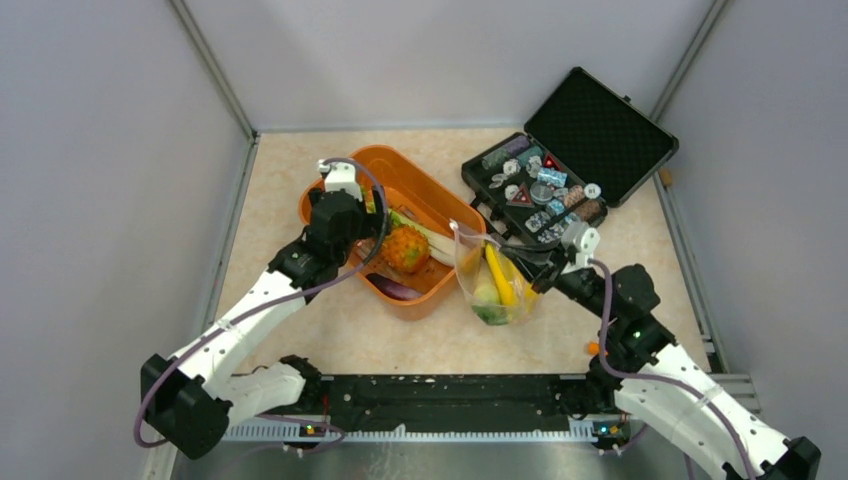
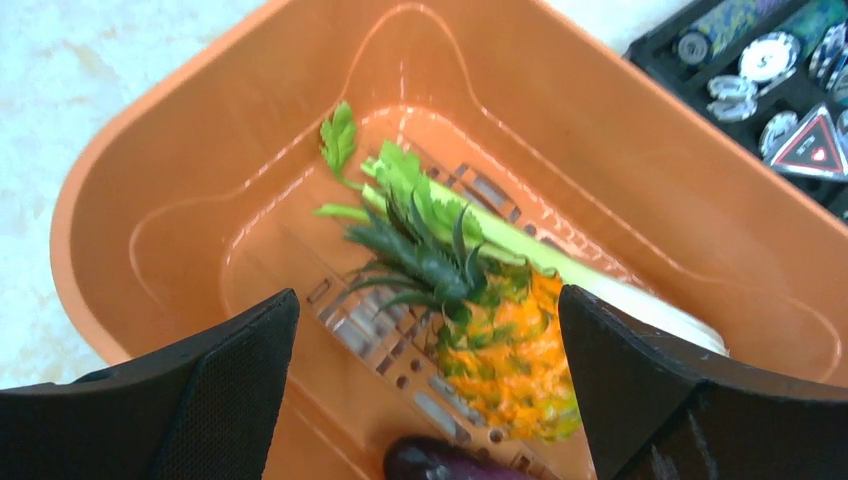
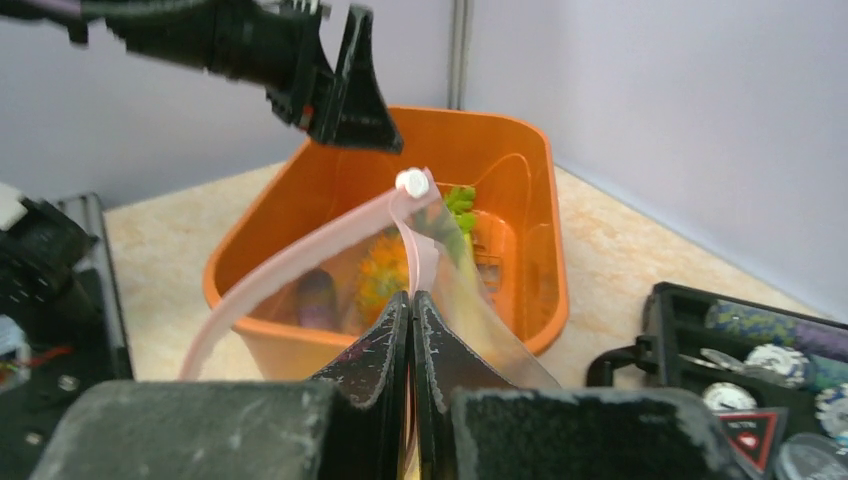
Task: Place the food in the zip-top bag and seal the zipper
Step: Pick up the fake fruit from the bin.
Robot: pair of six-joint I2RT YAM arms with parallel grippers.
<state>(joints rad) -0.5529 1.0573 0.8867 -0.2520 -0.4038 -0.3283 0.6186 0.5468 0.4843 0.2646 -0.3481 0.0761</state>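
The orange pineapple (image 2: pixel 510 350) with a green crown lies in the orange tub (image 2: pixel 150 180), beside the leafy green-white stalk (image 2: pixel 500 245) and the purple eggplant (image 2: pixel 440 462). My left gripper (image 2: pixel 428 295) hangs open high over the left part of the tub, apart from the pineapple. The clear zip-top bag (image 1: pixel 495 285) hangs to the right of the tub with a banana (image 1: pixel 498 272) and other food inside. My right gripper (image 3: pixel 412 298) is shut on the bag's mouth, pinching the pinkish zipper (image 3: pixel 280 270), which loops open towards the tub.
An open black case (image 1: pixel 560 185) of small trinkets lies at the back right, close behind the bag. Grey walls enclose the table on three sides. The tub (image 1: pixel 330 195) sits just left of the bag, and the left arm reaches over its near left rim.
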